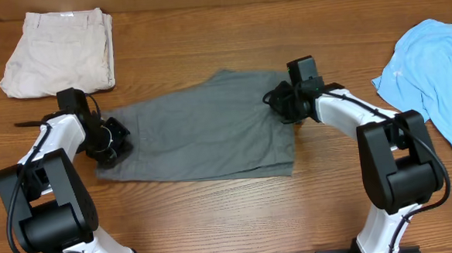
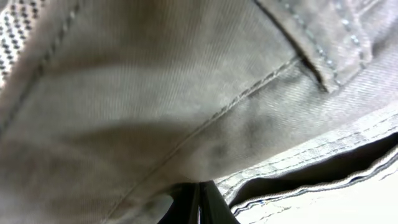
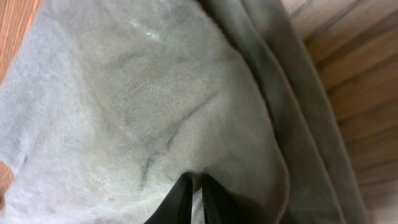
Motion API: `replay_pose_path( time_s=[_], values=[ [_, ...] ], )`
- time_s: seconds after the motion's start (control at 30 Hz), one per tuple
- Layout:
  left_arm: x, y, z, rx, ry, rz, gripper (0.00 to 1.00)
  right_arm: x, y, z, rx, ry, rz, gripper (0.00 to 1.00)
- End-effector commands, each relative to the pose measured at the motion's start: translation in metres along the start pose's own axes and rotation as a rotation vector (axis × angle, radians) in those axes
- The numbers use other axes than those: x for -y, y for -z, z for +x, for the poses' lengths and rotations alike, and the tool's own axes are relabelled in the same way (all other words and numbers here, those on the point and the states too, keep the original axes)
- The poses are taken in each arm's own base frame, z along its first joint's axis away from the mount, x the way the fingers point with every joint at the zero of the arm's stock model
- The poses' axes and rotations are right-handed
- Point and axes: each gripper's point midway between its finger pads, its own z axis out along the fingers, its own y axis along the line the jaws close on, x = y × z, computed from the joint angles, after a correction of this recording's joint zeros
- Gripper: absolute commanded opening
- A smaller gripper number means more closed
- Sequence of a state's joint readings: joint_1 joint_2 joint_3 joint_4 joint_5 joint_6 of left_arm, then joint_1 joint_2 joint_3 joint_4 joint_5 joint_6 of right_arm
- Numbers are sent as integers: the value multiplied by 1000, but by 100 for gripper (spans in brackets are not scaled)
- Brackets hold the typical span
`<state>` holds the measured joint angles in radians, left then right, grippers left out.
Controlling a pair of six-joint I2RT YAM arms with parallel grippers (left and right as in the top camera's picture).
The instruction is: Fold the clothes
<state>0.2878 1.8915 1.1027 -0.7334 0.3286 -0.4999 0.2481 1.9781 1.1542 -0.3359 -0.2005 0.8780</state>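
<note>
Grey shorts (image 1: 203, 135) lie spread across the middle of the table. My left gripper (image 1: 117, 140) is shut on their left edge; in the left wrist view the dark fingertips (image 2: 198, 202) pinch the grey cloth (image 2: 155, 106) near a stitched seam and hem. At the upper right corner of the shorts my right gripper (image 1: 284, 100) is shut on the cloth; the right wrist view shows its fingers (image 3: 180, 199) closed on a fold of grey fabric (image 3: 137, 112). Beige shorts (image 1: 58, 62) lie folded at the back left. A light-blue T-shirt (image 1: 436, 77) lies at the right.
The wooden table (image 1: 206, 42) runs bare between the beige shorts and the T-shirt. Both arm bases (image 1: 48, 205) stand at the front edge, left and right of the grey shorts.
</note>
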Motion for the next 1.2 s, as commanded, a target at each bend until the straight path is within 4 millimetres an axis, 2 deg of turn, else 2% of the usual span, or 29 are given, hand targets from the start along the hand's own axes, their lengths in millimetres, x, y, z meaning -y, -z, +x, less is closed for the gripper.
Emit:
replay_pose_path(
  time_s=[0.0, 0.1, 0.2, 0.3, 0.4, 0.47, 0.63, 0.87, 1.03, 1.17],
  values=[
    [-36, -42, 41, -150, 49, -131, 4, 39, -10, -16, 28, -18, 112, 4],
    [-36, -43, 37, -134, 44, -133, 4, 31, 4, -20, 36, -1, 120, 4],
    [-35, -43, 37, -131, 70, -131, 4, 15, 29, -29, 61, 53, 119, 4],
    [-31, -43, 38, -138, 76, -114, 4, 11, 57, -35, 101, 76, 162, 4],
    [-28, -44, 35, -128, 70, -95, 4, 10, 76, -30, 98, 81, 178, 4],
    [-26, -44, 32, -116, 66, -88, 4, 12, 86, -18, 49, 88, 181, 4],
    [-24, -44, 29, -105, 67, -82, 4, 13, 85, 18, -123, 98, 143, 4],
    [-26, -44, 33, -121, 72, -92, 4, 36, 72, 82, -269, 108, 242, 4],
    [-28, -43, 35, -128, 74, -101, 4, 42, 67, 107, -306, 122, 274, 4],
    [-29, -43, 36, -131, 72, -103, 4, 53, 53, 116, -290, 99, 275, 5]
  ],
)
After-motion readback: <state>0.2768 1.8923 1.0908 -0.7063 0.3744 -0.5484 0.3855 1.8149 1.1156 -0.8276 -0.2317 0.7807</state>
